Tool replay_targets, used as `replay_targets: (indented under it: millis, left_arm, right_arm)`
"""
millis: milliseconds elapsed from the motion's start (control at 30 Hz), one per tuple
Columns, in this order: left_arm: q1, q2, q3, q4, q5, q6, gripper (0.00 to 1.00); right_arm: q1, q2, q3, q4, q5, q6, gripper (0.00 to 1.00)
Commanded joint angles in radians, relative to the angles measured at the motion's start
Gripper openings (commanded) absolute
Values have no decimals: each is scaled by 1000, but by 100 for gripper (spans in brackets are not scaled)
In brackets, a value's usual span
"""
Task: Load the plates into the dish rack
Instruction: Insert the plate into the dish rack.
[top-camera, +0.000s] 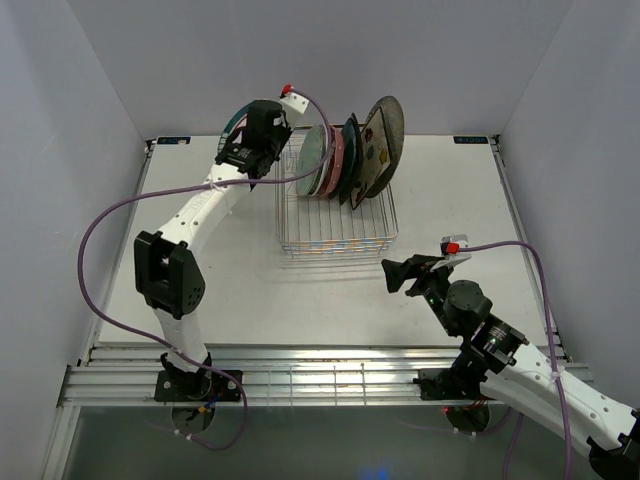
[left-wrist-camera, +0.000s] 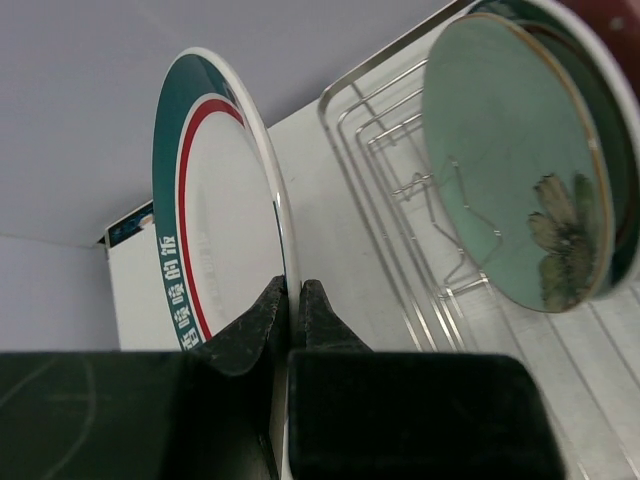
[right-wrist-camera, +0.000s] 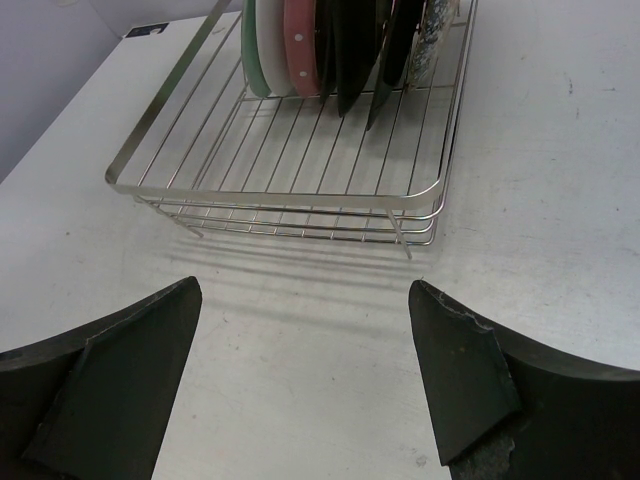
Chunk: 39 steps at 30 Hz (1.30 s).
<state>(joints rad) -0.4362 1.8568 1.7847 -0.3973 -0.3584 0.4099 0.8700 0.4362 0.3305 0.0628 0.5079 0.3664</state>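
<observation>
My left gripper (top-camera: 258, 140) (left-wrist-camera: 293, 290) is shut on the rim of the white teal-rimmed round plate (left-wrist-camera: 215, 230) (top-camera: 228, 132), holding it on edge just left of the dish rack (top-camera: 335, 225) (left-wrist-camera: 395, 140). Several plates stand upright at the rack's far end. From left to right they run from the mint floral round one (top-camera: 314, 158) (left-wrist-camera: 520, 190) and the pink one (top-camera: 335, 165) through dark square ones to the speckled grey round one (top-camera: 386, 135). My right gripper (top-camera: 402, 272) (right-wrist-camera: 305, 290) hangs open over bare table in front of the rack (right-wrist-camera: 300, 190).
The near half of the rack is bare wire. Grey walls close in the table at the left, back and right. A purple cable loops from each arm. A metal rail runs along the near edge, by the arm bases.
</observation>
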Motion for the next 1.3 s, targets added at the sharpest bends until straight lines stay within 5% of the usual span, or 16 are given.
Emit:
replay_targets:
  millis: [0, 600, 1267]
  left_arm:
    - [-6, -116, 58, -18, 143, -92, 0]
    - [-6, -156, 168, -8, 502, -471, 0]
    - [1, -243, -96, 238, 461, -844, 0]
  right_arm:
    - [-3, 1, 8, 49, -6, -7, 90]
    - [-3, 1, 7, 49, -5, -9, 90]
    - [-3, -10, 2, 46, -12, -14, 90]
